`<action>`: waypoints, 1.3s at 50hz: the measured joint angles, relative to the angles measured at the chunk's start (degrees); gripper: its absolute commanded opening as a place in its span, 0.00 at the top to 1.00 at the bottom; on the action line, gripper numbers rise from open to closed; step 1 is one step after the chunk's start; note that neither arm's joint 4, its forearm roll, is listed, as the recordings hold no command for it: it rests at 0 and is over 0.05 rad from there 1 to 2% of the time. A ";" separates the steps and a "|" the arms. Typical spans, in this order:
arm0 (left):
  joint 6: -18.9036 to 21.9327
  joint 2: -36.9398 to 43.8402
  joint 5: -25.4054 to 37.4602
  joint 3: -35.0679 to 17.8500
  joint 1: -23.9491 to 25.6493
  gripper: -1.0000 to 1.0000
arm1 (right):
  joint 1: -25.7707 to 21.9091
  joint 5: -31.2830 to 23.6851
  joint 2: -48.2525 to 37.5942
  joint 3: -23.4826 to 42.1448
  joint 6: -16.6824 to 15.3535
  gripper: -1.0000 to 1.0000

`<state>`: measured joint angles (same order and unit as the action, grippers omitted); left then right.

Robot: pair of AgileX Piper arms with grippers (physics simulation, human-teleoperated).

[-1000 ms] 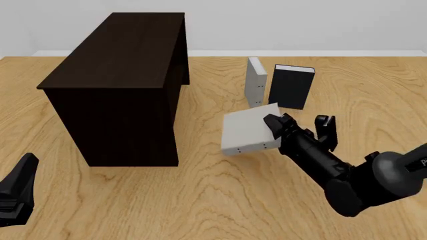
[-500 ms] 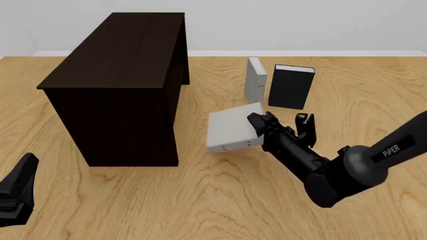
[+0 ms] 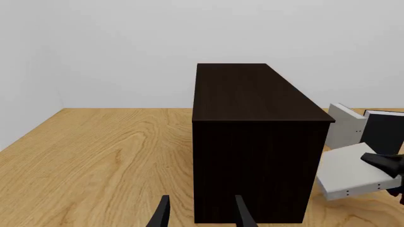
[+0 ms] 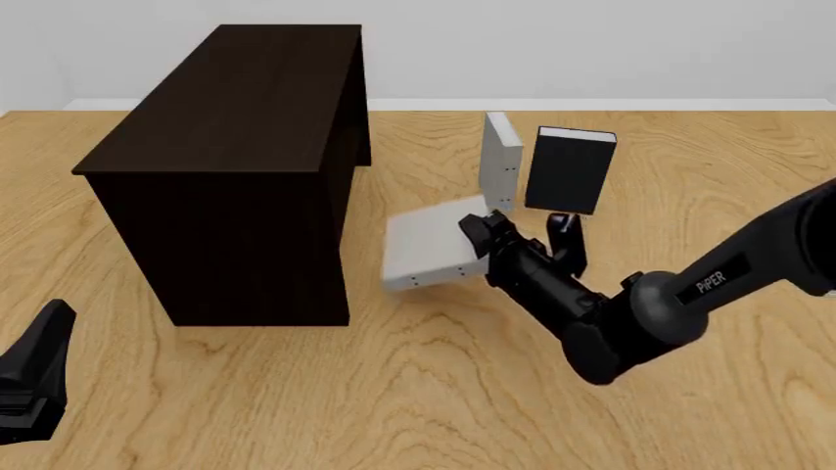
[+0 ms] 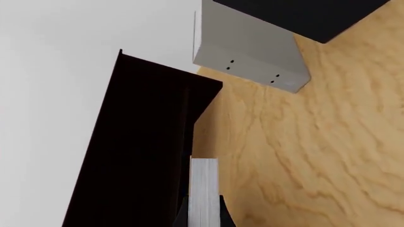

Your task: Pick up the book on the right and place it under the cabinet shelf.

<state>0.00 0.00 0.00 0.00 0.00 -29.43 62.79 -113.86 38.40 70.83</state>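
Note:
The book (image 4: pixel 429 250), thin and light grey, hangs roughly flat just above the table, a short way right of the cabinet shelf (image 4: pixel 222 157). My right gripper (image 4: pixel 481 235) is shut on the book's right edge. In the right wrist view the book (image 5: pixel 204 189) shows edge-on between the fingertips, with the dark cabinet shelf (image 5: pixel 139 151) ahead. The left wrist view shows the cabinet shelf (image 3: pixel 252 142) close in front and the held book (image 3: pixel 350 172) beside it. My left gripper (image 4: pixel 33 377) rests at the near left, open and holding nothing, well apart from everything.
A second grey book (image 4: pixel 500 162) and a black book (image 4: pixel 570 168) stand upright behind the held book, also seen in the right wrist view as the grey book (image 5: pixel 249 52) and black book (image 5: pixel 303 14). The wooden table (image 4: pixel 432 392) spreads around them.
My right gripper has carried the book leftward and slightly farther away, closer to the cabinet's right side. The left arm has not moved.

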 measured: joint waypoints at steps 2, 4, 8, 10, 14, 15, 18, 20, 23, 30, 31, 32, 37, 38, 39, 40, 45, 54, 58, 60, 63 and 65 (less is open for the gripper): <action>0.00 0.00 0.00 0.00 0.00 0.00 | -0.14 -0.35 -0.36 0.70 0.02 1.00; 0.00 0.00 0.00 0.00 0.00 0.00 | -0.29 -0.68 -0.79 1.46 0.05 1.00; 0.00 0.00 0.00 0.00 0.00 0.00 | -0.61 -1.25 -1.87 3.01 0.18 1.00; 0.00 0.00 0.00 0.00 0.00 0.00 | -0.75 -1.53 -2.38 3.74 0.23 1.00; 0.00 0.00 0.00 0.00 0.00 0.00 | -0.96 -2.16 -3.27 5.15 0.32 1.00; 0.00 0.00 0.00 0.00 0.00 0.00 | -1.00 -2.33 -3.49 5.53 0.34 1.00; 0.00 0.00 0.00 0.00 0.00 0.00 | -1.09 -2.82 -4.14 6.57 0.39 1.00; 0.00 0.00 0.00 0.00 0.00 0.00 | -1.17 -3.15 -4.54 7.25 0.42 1.00; 0.00 0.00 0.00 0.00 0.00 0.00 | -1.31 -3.63 -5.05 8.17 0.46 1.00; 0.00 0.00 0.00 0.00 0.00 0.00 | -1.70 -4.55 -5.92 10.04 0.54 1.00; 0.00 0.00 0.00 0.00 0.00 0.00 | -1.76 -4.67 -6.02 10.29 0.56 1.00; 0.00 0.00 0.00 0.00 0.00 0.00 | -1.81 -4.80 -6.11 10.54 0.55 1.00; 0.00 0.00 0.00 0.00 0.00 0.00 | -2.11 -5.24 -6.76 11.75 0.66 1.00; 0.00 0.00 0.00 0.00 0.00 0.00 | -2.17 -5.30 -6.95 12.01 0.71 1.00; 0.00 0.00 0.00 0.00 0.00 0.00 | -2.22 -5.36 -7.14 12.26 0.75 1.00; 0.00 0.00 0.00 0.00 0.00 0.00 | -2.27 -5.41 -7.33 12.50 0.79 1.00; 0.00 0.00 0.00 0.00 0.00 0.00 | -2.52 -5.68 -8.18 13.59 1.01 1.00; 0.00 0.00 0.00 0.00 0.00 0.00 | -2.92 -6.12 -9.70 15.44 1.39 1.00; 0.00 0.00 0.00 0.00 0.00 0.00 | -3.08 -6.38 -10.28 16.21 1.54 1.00; 0.00 0.00 0.00 0.00 0.00 0.00 | -3.17 -6.52 -10.58 16.61 1.61 1.00; 0.00 0.00 0.00 0.00 0.00 0.00 | -3.29 -6.71 -11.04 17.21 1.71 1.00; 0.00 0.00 0.00 0.00 0.00 0.00 | -3.36 -6.83 -11.39 17.60 1.78 1.00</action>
<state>0.00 0.00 0.00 0.00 0.00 -32.79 55.97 -125.25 56.00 72.61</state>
